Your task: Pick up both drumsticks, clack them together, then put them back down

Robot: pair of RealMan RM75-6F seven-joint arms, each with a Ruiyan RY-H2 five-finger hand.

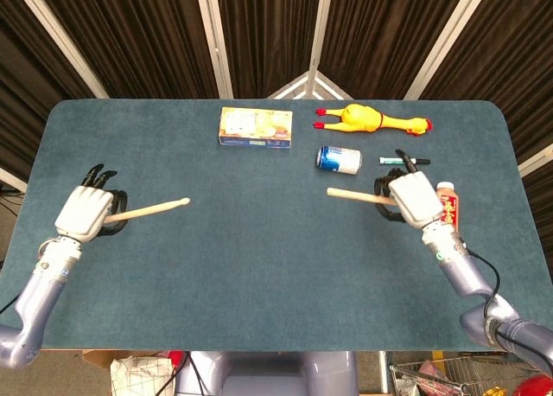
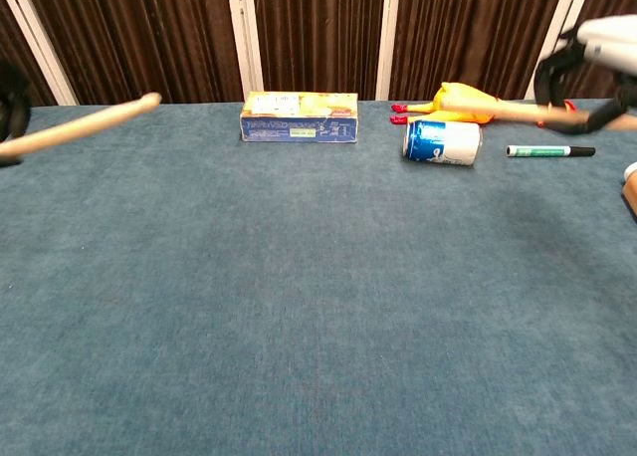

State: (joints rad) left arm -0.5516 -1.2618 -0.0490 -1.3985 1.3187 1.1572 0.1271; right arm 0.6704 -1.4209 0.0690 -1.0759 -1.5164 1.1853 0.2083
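Drumsticks, head view: two pale wooden sticks, one in each hand, held far apart at opposite sides of the blue worktop (image 1: pixel 259 266).
Left drumstick (image 1: pixel 151 210): long axis nearly level across the picture, rising slightly toward its rounded tip, which points to the middle of the worktop.
Left hand (image 1: pixel 85 213): near the left edge, fingers curled around the butt of the left drumstick, clamped on it.
Right drumstick (image 1: pixel 356 195): long axis also nearly level, free end pointing toward the middle, just below the blue can (image 1: pixel 339 159).
Right hand (image 1: pixel 413 197): toward the right edge, fingers wrapped around the other end of the right drumstick, gripping it; a brown bottle (image 1: pixel 448 207) lies just beside it.
Other things, head view: yellow box (image 1: pixel 255 126) and rubber chicken (image 1: pixel 371 119) near the far edge, green marker (image 1: pixel 406 161) beside the can.

Drumsticks, chest view: both above the worktop (image 2: pixel 318 307), at the picture's two edges.
Left drumstick (image 2: pixel 85 124): blurred, slanting up to the right, tip near the far left edge of the worktop; the left hand (image 2: pixel 8 106) is only a dark shape at the picture's edge, its grip unclear here.
Right drumstick (image 2: pixel 513 111): roughly level, crossing in front of the rubber chicken (image 2: pixel 468 100).
Right hand (image 2: pixel 592 68): upper right, blurred, dark fingers closed around the stick.
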